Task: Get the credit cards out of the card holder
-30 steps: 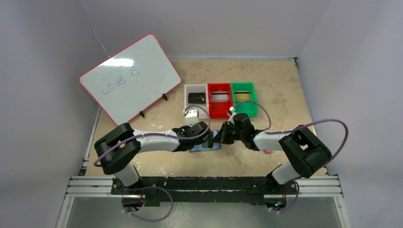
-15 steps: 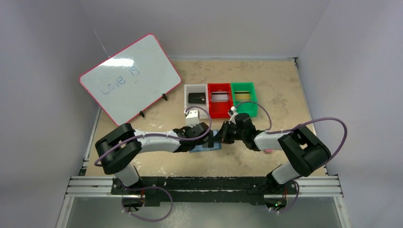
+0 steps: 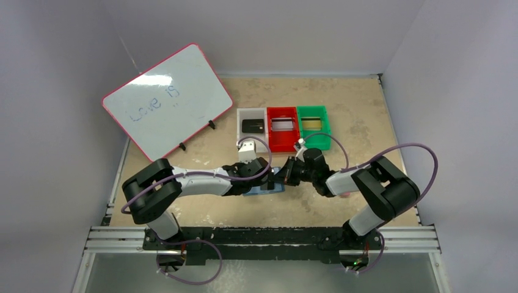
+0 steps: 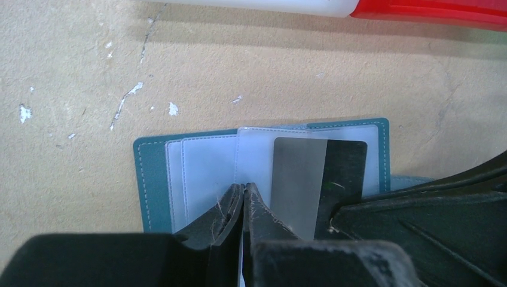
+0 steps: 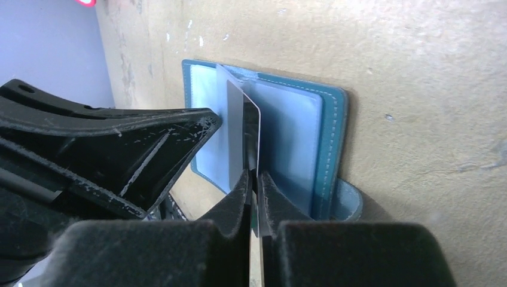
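Pinching a clear inner pocket of the card holder (image 4: 152, 179), the left gripper (image 4: 244, 190) is keeping its fingers closed. The blue holder is lying open and flat on the table (image 4: 72, 72), between the two grippers. The right gripper (image 5: 254, 178) is clamping its fingers on the edge of a grey-and-black card (image 4: 299, 179), which is sitting half covered by a clear pocket leaf.

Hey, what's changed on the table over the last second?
The right arm's elbow swung slightly left, toward the middle, and its cable loop shifted with it. The right pincer stays pinched on the card in the card holder. The left pincer stays shut on a clear pocket. The bins and whiteboard have not moved.
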Robot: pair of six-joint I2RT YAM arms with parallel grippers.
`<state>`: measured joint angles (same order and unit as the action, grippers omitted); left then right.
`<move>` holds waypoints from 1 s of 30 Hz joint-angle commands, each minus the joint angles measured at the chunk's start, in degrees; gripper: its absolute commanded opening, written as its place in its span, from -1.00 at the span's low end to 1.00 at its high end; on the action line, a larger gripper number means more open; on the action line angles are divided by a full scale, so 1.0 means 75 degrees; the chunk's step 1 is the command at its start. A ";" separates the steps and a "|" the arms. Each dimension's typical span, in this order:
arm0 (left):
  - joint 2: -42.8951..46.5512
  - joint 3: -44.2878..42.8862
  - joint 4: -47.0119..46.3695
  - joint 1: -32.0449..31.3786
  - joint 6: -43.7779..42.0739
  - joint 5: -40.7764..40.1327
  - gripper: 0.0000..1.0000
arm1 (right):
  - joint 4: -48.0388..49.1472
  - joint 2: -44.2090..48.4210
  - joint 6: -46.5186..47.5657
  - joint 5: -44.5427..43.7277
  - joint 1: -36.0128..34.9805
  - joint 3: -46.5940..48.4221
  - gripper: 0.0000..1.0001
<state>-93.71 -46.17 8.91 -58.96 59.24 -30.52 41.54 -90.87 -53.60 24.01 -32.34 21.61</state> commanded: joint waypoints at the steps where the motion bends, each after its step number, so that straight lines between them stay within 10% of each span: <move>1: 0.0205 0.0456 0.1164 -0.0112 0.0475 -0.0289 -0.99 | -0.0158 0.0379 0.0174 -0.0128 0.0016 -0.0017 -1.00; 13: 0.2062 0.0895 0.1127 -0.0105 0.0742 -0.0551 -0.52 | -0.0350 0.0071 0.0375 -0.0367 0.0020 0.0092 -1.00; 30: 0.0597 0.0701 -0.0038 -0.0101 0.0445 0.1308 -0.56 | -0.0050 -0.0202 0.0236 -0.0270 0.0023 0.0064 -1.00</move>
<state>-85.82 -40.12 10.94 -59.66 63.35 -25.06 41.69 -90.80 -52.84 23.51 -32.34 21.85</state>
